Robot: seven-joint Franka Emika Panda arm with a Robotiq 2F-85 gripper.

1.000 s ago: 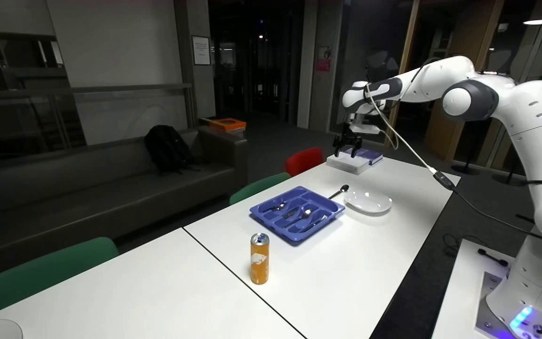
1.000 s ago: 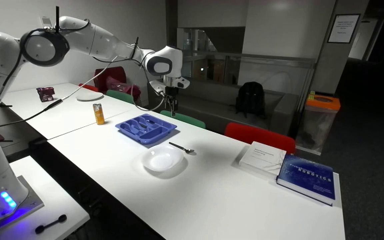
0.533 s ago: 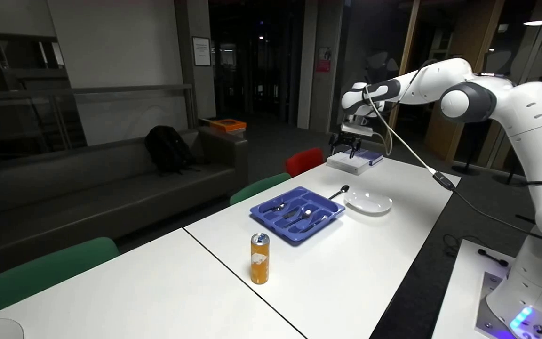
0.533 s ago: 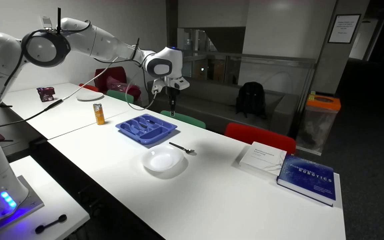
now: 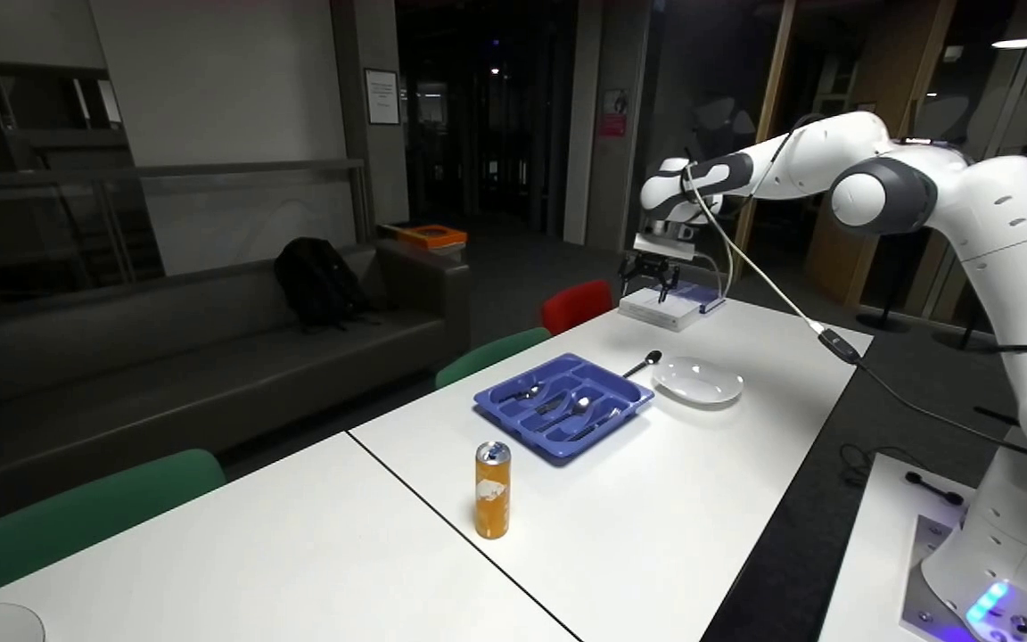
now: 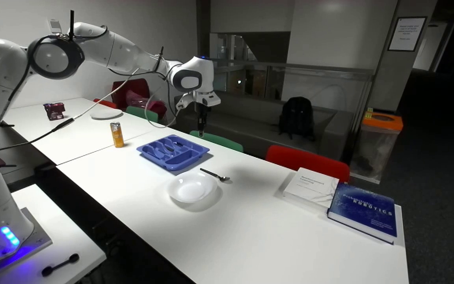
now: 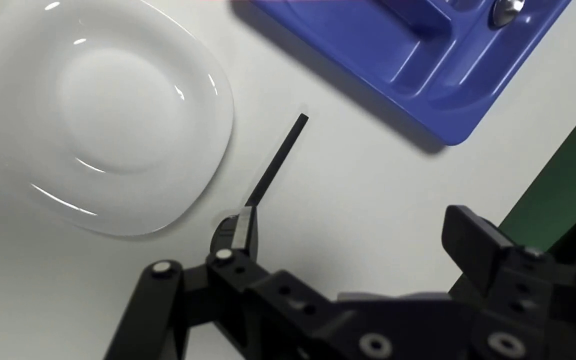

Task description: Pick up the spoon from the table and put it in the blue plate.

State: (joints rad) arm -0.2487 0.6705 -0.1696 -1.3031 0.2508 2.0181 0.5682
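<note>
The spoon (image 5: pixel 643 364) lies on the table, its black handle (image 7: pixel 278 162) towards the blue plate; it also shows in an exterior view (image 6: pixel 214 174). The blue plate (image 5: pixel 616 389) is a compartmented tray holding several pieces of cutlery. It shows in an exterior view (image 6: pixel 180 157) and at the top right of the wrist view (image 7: pixel 348 40). My gripper (image 7: pixel 355 227) is open and empty, pointing down well above the table. In the wrist view its left finger covers part of the spoon near its bowl. The gripper shows in both exterior views (image 5: pixel 644 292) (image 6: pixel 201 133).
A white dish (image 6: pixel 192 187) stands right beside the spoon, also large in the wrist view (image 7: pixel 118 110). An orange can (image 5: pixel 492 490) stands beyond the tray's other side. A white book (image 6: pixel 309 187) and a blue book (image 6: pixel 363 211) lie at the table's end. Chairs line the edge.
My gripper has turned about its vertical axis and shifted slightly, to the left in both exterior views. The spoon, the blue plate and the white dish have not moved.
</note>
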